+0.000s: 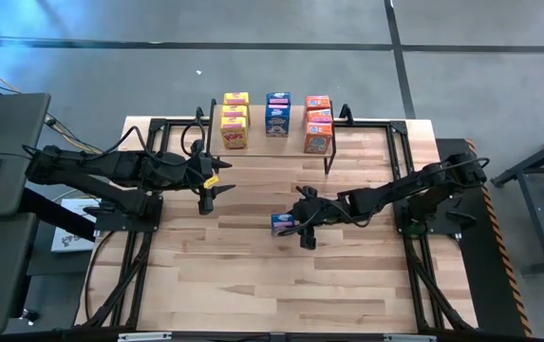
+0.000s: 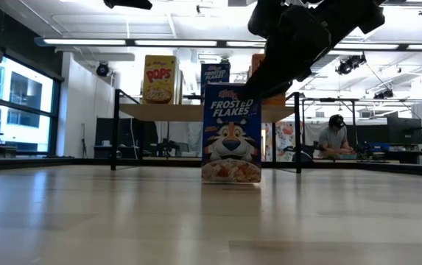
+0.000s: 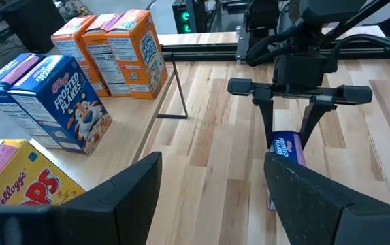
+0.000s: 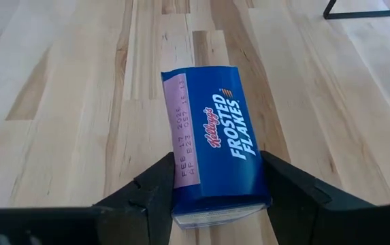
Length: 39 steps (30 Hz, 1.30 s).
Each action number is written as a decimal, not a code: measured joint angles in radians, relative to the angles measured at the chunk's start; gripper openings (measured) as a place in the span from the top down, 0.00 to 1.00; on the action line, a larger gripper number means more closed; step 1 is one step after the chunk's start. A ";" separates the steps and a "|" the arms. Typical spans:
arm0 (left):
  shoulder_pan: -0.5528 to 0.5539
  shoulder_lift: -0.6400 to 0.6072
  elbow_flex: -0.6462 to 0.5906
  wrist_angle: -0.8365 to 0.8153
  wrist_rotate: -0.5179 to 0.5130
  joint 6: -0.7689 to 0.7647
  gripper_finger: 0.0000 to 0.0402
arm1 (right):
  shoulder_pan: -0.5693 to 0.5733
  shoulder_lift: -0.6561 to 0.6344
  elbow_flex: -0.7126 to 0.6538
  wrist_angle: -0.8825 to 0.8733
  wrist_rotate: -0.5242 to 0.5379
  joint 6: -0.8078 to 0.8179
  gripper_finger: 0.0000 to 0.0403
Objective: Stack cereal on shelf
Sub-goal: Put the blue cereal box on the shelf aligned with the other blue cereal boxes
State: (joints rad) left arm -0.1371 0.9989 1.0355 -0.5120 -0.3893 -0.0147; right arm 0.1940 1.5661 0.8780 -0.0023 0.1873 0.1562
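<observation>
Your right gripper (image 1: 293, 225) is down over the last blue cereal box (image 1: 282, 223), which stands upright on the table (image 1: 253, 285) near its middle, well short of the shelf (image 1: 347, 152). In the right wrist view the two fingers (image 4: 155, 187) sit against the box's broad faces with no gap showing, so read it as clamped on the box; whether the hold is firm enough to lift cannot be told. Step in hand: the pick of the ninth box. Eight are on the shelf: three yellow (image 1: 234, 121), two blue (image 1: 277, 114), three orange (image 1: 318, 124). Your next move calls for a straight lift, then carrying it to the blue stack without knocking the orange boxes. Your left gripper (image 1: 207, 197) waits near the shelf's left end, fingers apart and empty.
</observation>
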 joint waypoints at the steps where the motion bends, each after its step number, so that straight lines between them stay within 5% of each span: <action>1: 0.000 0.000 0.000 0.000 0.000 0.000 0.38 | 0.000 0.000 0.000 0.000 0.000 0.000 0.56; 16: 0.000 0.000 0.000 0.000 0.000 0.000 0.38 | 0.000 0.000 0.033 -0.010 0.000 -0.004 0.56; 29: 0.000 0.000 0.000 0.000 0.000 0.000 0.38 | -0.055 0.000 0.365 -0.336 0.060 -0.184 0.57; 39: 0.000 0.000 0.000 0.000 0.000 0.000 0.38 | -0.217 0.000 0.582 -0.512 -0.028 -0.321 0.57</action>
State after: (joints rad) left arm -0.1368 0.9989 1.0355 -0.5121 -0.3889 -0.0147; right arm -0.0234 1.5658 1.4602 -0.5139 0.1592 -0.1650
